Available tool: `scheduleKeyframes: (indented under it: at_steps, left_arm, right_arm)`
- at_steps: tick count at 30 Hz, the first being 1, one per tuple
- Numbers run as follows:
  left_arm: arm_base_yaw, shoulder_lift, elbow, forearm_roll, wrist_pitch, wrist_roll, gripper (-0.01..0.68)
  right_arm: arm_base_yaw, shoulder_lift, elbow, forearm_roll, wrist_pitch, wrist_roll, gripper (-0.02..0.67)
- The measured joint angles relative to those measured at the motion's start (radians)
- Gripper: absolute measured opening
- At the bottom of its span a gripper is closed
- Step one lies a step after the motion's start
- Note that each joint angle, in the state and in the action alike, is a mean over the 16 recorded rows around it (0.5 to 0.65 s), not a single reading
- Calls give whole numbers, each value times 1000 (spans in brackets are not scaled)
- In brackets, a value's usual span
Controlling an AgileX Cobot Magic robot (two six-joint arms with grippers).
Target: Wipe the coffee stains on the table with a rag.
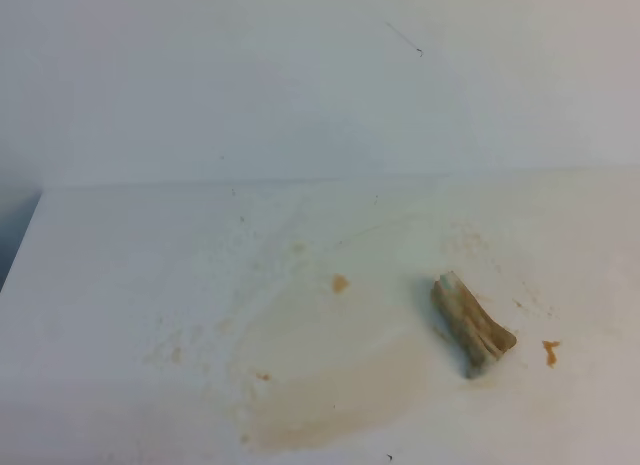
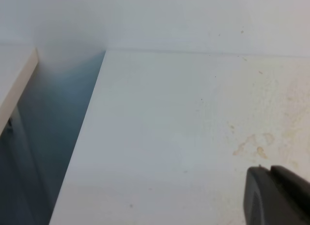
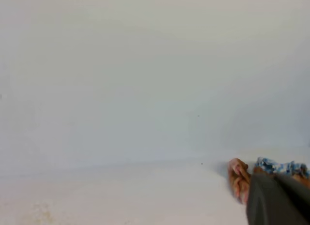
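Observation:
The rag (image 1: 472, 325), a small tan-beige wad with a whitish far end, lies on the white table (image 1: 120, 285) right of centre. No gripper touches it. The coffee stains are a wide pale tan smear (image 1: 320, 385) and an orange-brown spot left of the rag, and an orange drop (image 1: 550, 351) to its right. Neither gripper shows in the exterior high view. A black part of my left gripper (image 2: 276, 196) shows low right in the left wrist view, below faint tan smudges (image 2: 252, 145). A dark part of my right gripper (image 3: 276, 201) shows low right in the right wrist view.
The table's left edge (image 2: 87, 123) drops into a dark gap next to another white surface (image 2: 14, 84). A white wall (image 1: 300, 85) stands behind the table. A crumpled orange and blue-patterned thing (image 3: 238, 179) lies by the right gripper; I cannot tell what it is.

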Motion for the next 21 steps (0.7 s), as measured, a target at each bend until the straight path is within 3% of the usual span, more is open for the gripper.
scheduleKeyframes:
  at_steps: [21]
  left_arm:
    - [0,-2,0,0,0,0,0]
  right_arm:
    - [-9,-197,310,163,-13,0,-2]
